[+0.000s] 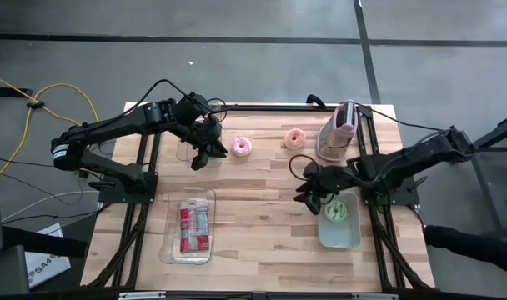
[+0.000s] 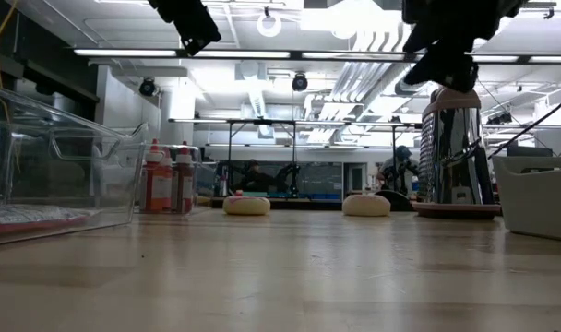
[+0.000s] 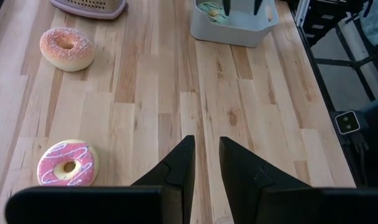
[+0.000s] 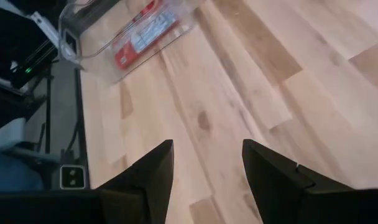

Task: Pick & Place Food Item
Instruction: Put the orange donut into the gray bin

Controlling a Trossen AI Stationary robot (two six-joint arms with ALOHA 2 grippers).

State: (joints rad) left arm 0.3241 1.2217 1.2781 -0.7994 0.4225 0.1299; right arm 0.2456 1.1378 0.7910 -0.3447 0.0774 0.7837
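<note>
A pink-iced donut (image 1: 241, 147) (image 3: 67, 165) and a peach sugared donut (image 1: 295, 138) (image 3: 66, 48) lie flat on the wooden table toward its far side. A green-iced donut (image 1: 337, 211) (image 3: 211, 9) lies inside the white bin (image 1: 350, 237). My left gripper (image 1: 202, 157) (image 3: 206, 142) hangs above the table just left of the pink donut, its fingers a narrow gap apart with nothing between them. My right gripper (image 1: 306, 198) (image 4: 207, 146) hovers open and holding nothing beside the bin's left wall, tilted down toward the table's left.
A clear tray (image 1: 191, 227) (image 4: 102, 37) holding a red packet lies at the near left. A pink box grater (image 1: 341, 133) (image 2: 456, 148) stands upright at the far right. Bare wood lies between the tray and the bin.
</note>
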